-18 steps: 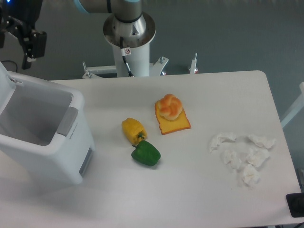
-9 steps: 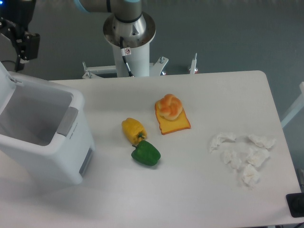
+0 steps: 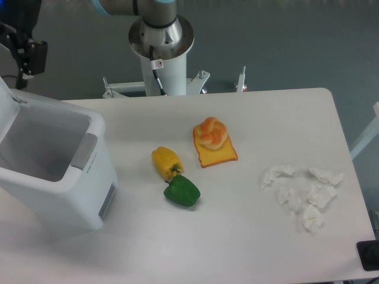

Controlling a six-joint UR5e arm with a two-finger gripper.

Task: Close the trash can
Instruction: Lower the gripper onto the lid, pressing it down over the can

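Note:
The trash can [image 3: 71, 189] is a large white bin at the table's left side, and it stands open with its hollow interior showing. Its white lid [image 3: 7, 109] is tilted up at the left frame edge. A grey latch tab [image 3: 84, 151] sits on the right rim, with a grey panel [image 3: 108, 201] lower on that side. My black gripper [image 3: 25, 65] hangs above and behind the bin's back left corner, close to the raised lid's top and partly cut off by the frame. I cannot make out how its fingers stand.
A yellow pepper [image 3: 166, 161] and a green pepper [image 3: 182, 190] lie mid-table. A bun on an orange slice [image 3: 213, 142] lies behind them. Several crumpled white tissues [image 3: 302, 192] are at the right. The robot base [image 3: 161, 41] stands behind the table.
The gripper has moved left and slightly up, towards the frame's left edge above the lid. The trash can and the other objects have not moved.

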